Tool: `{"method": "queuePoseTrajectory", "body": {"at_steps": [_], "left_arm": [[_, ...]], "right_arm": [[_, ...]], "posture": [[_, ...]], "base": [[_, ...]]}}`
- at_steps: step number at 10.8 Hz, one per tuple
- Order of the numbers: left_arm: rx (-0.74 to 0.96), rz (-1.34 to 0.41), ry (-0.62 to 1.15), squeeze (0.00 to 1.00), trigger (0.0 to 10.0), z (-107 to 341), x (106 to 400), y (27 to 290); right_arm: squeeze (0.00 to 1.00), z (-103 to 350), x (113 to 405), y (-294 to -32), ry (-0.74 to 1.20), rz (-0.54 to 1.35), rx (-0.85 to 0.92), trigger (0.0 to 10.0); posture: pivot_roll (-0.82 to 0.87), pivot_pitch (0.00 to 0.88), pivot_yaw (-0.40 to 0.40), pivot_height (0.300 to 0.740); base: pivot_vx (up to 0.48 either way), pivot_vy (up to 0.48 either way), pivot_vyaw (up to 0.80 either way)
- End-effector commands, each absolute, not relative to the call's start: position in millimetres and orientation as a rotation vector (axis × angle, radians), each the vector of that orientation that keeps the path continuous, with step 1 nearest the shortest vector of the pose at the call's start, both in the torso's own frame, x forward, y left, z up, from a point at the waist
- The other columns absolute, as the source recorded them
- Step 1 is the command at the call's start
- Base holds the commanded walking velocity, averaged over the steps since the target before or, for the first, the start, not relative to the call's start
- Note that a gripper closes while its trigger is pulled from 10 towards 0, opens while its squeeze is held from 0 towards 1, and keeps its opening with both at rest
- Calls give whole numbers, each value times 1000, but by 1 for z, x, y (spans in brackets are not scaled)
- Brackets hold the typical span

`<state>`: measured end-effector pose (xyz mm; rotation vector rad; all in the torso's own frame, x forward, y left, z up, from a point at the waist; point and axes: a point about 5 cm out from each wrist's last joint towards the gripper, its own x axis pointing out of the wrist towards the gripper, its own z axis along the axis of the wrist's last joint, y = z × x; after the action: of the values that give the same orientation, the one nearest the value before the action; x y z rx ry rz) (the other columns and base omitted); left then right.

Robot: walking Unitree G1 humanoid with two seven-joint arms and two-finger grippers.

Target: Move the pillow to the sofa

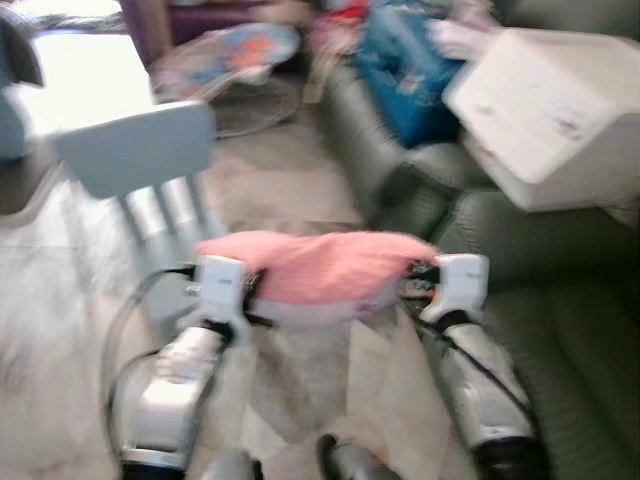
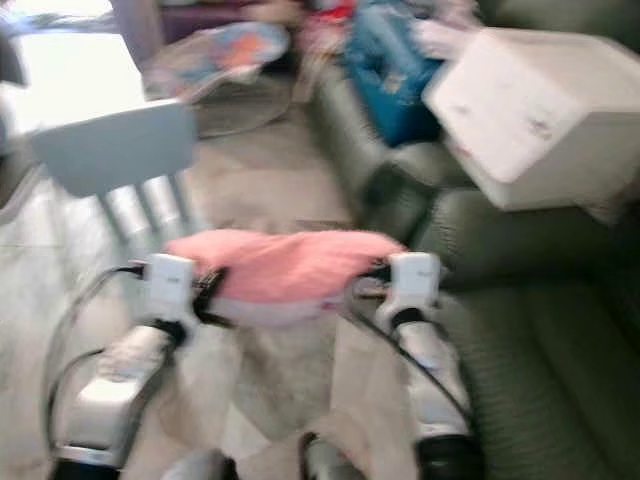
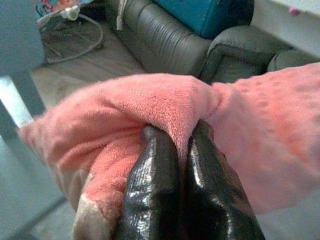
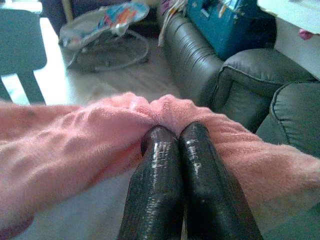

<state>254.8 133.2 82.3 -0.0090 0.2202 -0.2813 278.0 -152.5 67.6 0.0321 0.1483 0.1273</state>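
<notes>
The pink pillow point(image 1: 318, 265) hangs in the middle of the head views, carried off the floor between the two grippers, with the grey sofa point(image 1: 560, 330) filling the right side of the frame. The left gripper point(image 3: 182, 145) bites the pillow's left end and the right gripper point(image 4: 172, 132) bites its right end.

In the head views the fingertips are buried under fabric and the picture is blurred. The wrist views settle the grip: each pair of black fingers is pressed together with a fold of pink plush pinched between the tips.

The head views add what the wrist cameras miss: a white box point(image 1: 545, 110) lying on the sofa at upper right, and both silver arms running down to the lower edge. A blue bag point(image 1: 405, 65) sits on the sofa near the top centre. A pale blue chair point(image 1: 140, 150) stands at left. A baby bouncer point(image 4: 107, 27) rests on the floor at the upper left of the right wrist view.
</notes>
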Motion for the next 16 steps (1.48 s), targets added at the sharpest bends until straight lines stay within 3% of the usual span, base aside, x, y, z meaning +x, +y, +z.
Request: {"method": "queuePoseTrajectory", "body": {"at_steps": [1,13,16], "left_arm": [[-12,-322,192,0,10000,88,256,122],[25,-413,117,0,10000,93,252,114],[18,-420,116,0,10000,93,253,113]], "right_arm": [[0,71,279,-163,134,93,14,10000],[0,69,278,-161,142,87,10,10000],[0,69,279,-161,143,87,7,10000]], "posture": [[16,86,-71,740],[17,90,-69,740],[18,91,-71,740]], "base": [[0,420,-800],[0,0,-800],[0,0,-267]]}}
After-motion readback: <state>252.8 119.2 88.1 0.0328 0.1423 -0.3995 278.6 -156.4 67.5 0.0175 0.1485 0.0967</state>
